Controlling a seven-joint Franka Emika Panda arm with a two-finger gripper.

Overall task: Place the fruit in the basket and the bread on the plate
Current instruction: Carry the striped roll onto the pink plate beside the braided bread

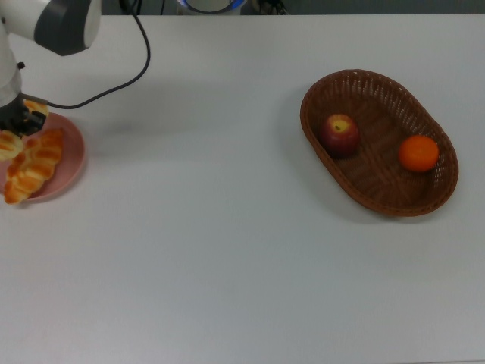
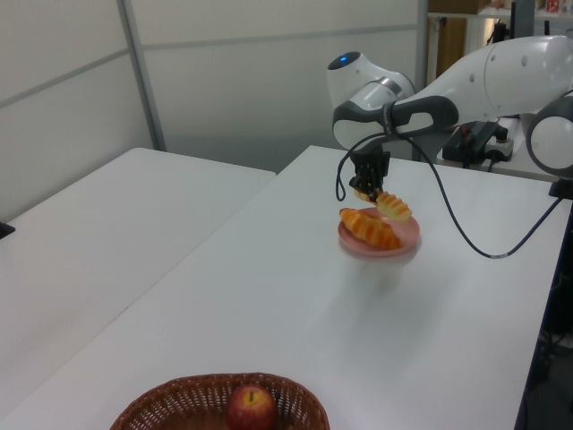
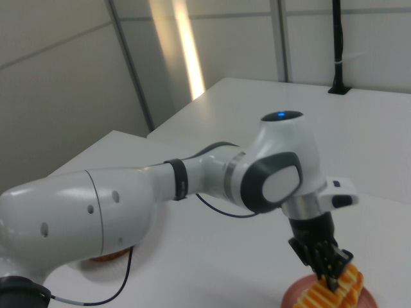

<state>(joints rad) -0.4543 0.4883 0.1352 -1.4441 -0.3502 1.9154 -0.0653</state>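
The fingers (image 2: 374, 192) grip the ridged bread (image 2: 392, 208), apparently just above the plate (image 2: 407, 240), beside the croissant (image 2: 368, 227).

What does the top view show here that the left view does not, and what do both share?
Only the top view shows the mandarin and the whole basket. Only the left view shows the arm's length and the striped bread held clear above the plate. Both share the gripper, the braided bread on the plate, and the apple in the basket.

The basket (image 1: 379, 144) was brown wicker, the plate (image 1: 70, 152) pink, the apple (image 1: 339, 135) dark red, the mandarin (image 1: 419, 153) orange.
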